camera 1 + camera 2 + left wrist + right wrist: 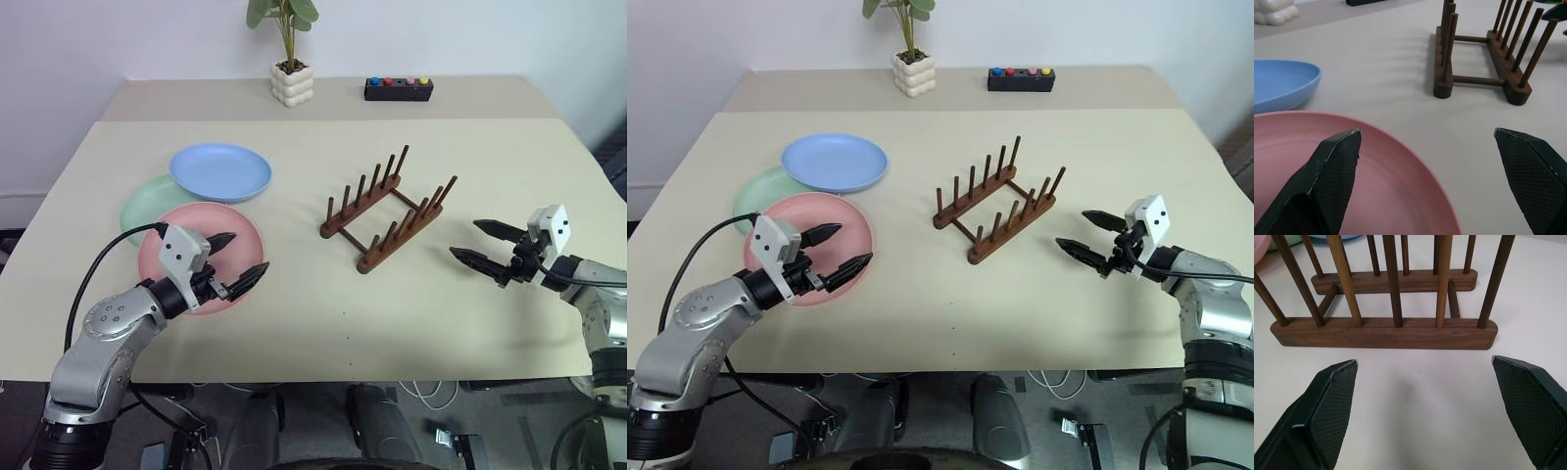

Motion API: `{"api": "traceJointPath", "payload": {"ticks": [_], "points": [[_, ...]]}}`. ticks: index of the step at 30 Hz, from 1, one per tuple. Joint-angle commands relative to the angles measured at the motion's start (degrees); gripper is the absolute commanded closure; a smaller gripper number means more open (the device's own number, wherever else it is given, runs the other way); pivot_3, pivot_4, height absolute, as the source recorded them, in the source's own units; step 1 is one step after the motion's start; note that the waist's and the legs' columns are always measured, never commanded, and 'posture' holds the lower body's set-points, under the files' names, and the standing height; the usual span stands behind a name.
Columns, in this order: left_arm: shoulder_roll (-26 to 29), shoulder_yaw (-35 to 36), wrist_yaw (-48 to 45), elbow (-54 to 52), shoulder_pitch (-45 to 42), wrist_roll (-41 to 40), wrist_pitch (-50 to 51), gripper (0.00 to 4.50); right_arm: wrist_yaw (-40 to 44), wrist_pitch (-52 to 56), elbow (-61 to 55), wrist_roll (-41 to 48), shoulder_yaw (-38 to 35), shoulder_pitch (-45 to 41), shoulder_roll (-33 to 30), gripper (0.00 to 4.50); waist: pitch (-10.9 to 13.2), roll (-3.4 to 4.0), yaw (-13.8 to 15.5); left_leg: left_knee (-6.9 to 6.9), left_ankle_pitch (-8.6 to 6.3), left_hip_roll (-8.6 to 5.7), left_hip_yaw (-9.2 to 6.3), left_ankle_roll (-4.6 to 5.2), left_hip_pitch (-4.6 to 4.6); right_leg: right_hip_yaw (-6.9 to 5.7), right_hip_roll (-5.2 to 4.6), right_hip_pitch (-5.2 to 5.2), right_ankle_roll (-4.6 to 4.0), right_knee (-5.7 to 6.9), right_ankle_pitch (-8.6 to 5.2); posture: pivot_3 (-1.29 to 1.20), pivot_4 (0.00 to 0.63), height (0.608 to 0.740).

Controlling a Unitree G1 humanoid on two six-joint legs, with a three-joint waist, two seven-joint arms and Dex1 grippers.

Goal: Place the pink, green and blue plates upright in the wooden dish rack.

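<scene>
Plates lie stacked in an overlapping cluster on the left half of the worktop [323, 323]: the green plate [142, 204] lowest and mostly covered, the blue plate [220, 171] lapping its far edge, the pink plate [201, 257] lapping its near edge; all three lie flat, none yet in the rack. The left claw [238, 259] hovers over the near right part of the pink plate, jaws spread wide and empty, one finger over the plate's bowl and the other out past its rim, as the left wrist view shows; the plate's rim runs between the two fingertips, but a close here would likely shut on air above the plate; that does not read as a grasp on the pink plate.

Right of the plates, near the middle of the worktop, stands the wooden dish rack [387, 211], empty, its two pegged rails running diagonally from near centre toward far right; it sits well apart from the pink plate. Slots between pegs cross that long axis, so a plate should be stood on edge across the rails.

Further right, the right claw [478, 243] hangs open and empty just beside the rack's nearer rail, pointing at it. My judgement: the left arm is plainly nearer the plates, the right nearer the rack.
</scene>
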Motion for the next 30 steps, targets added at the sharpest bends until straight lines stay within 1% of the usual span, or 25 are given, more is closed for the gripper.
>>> {"api": "traceJointPath", "payload": {"ticks": [1,4,7,10,12,14,18,21,22,25,30], "points": [[-0.26,-0.67,-0.27,-2.44,-0.81,-0.92,0.07,0.05,-0.08,0.06,-2.94,1.16,-1.60,0.07,-0.89,0.00,0.00,0.00,0.00,0.00,0.00,0.00,0.00,0.00,0.00,0.00,0.00,0.00,0.00,0.00,0.00,0.00,0.150,0.730],[-0.23,-2.43,-1.88,-3.09,-1.75,-2.65,1.77,0.05,-0.72,0.67,-4.52,1.30,-1.61,0.54,-0.60,0.00,0.00,0.00,0.12,0.00,0.00,0.00,0.00,0.00,0.00,0.00,0.00,0.00,0.00,0.00,0.00,0.00,0.150,0.730],[0.79,-5.08,-4.15,-3.37,-2.67,-2.73,2.79,0.05,-1.37,1.33,-6.51,1.66,-2.16,1.63,-0.60,0.00,0.00,0.00,0.13,0.02,0.00,-0.01,0.00,0.00,-0.01,0.00,-0.01,0.01,0.00,0.00,0.00,0.00,0.150,0.730],[1.80,-10.82,-6.34,-2.51,-5.95,0.16,3.17,0.05,-2.20,1.69,-9.00,2.21,-3.54,4.79,-0.36,0.00,0.00,0.00,0.33,0.00,0.00,-0.01,-0.01,0.00,0.00,-0.01,0.00,0.02,0.00,0.01,0.00,0.00,0.150,0.730],[1.14,-14.26,-6.54,-1.30,-8.77,2.12,3.00,0.05,-3.06,1.90,-10.68,2.56,-4.03,6.71,0.12,0.00,0.00,0.00,0.36,0.02,0.00,-0.01,-0.01,0.00,-0.01,0.00,0.00,0.02,0.00,0.01,-0.01,0.00,0.150,0.730],[-0.80,-19.27,-6.73,1.65,-13.18,5.47,2.32,0.05,-4.24,2.25,-12.80,3.26,-4.46,8.55,0.89,0.00,-0.01,0.02,0.30,0.04,0.00,-0.02,0.00,0.00,-0.01,0.00,0.00,0.03,0.00,0.00,0.00,0.00,0.150,0.730],[-3.76,-24.61,-5.27,6.92,-18.67,10.23,3.60,0.05,-5.94,3.06,-15.97,3.99,-4.68,10.67,1.84,0.00,-0.02,0.03,0.00,0.03,0.00,-0.02,-0.01,0.00,0.02,0.00,0.02,0.05,0.06,0.01,0.03,0.00,0.150,0.730],[-8.50,-28.56,-3.90,11.36,-22.87,12.42,5.73,0.05,-7.20,4.13,-20.20,4.32,-4.48,13.36,2.47,0.00,-0.03,0.04,0.09,-0.01,0.00,-0.02,-0.02,0.00,0.03,-0.01,0.02,0.04,0.20,0.01,0.09,0.00,0.150,0.730],[-10.56,-29.18,-3.14,13.05,-23.98,12.49,7.09,0.05,-7.60,4.76,-22.18,4.59,-4.31,14.22,2.53,0.00,-0.03,0.04,0.11,-0.01,0.00,-0.02,-0.03,0.00,0.02,-0.01,0.02,0.04,0.21,0.01,0.09,0.00,0.150,0.730],[-14.47,-30.51,-1.28,17.08,-26.14,14.23,8.61,0.05,-9.02,7.37,-28.15,6.19,-4.19,16.19,2.64,0.00,-0.03,0.04,0.17,0.02,0.00,-0.03,-0.03,0.00,-0.01,-0.01,0.01,0.04,0.22,0.00,0.09,0.00,0.150,0.730],[-19.57,-31.41,0.78,20.69,-27.58,15.88,9.12,0.05,-11.08,11.12,-36.75,8.06,-3.31,19.68,2.99,0.00,-0.03,0.04,0.17,0.00,0.00,-0.03,-0.05,0.00,0.03,-0.01,0.03,0.03,0.22,0.04,0.09,0.00,0.150,0.730]]}}
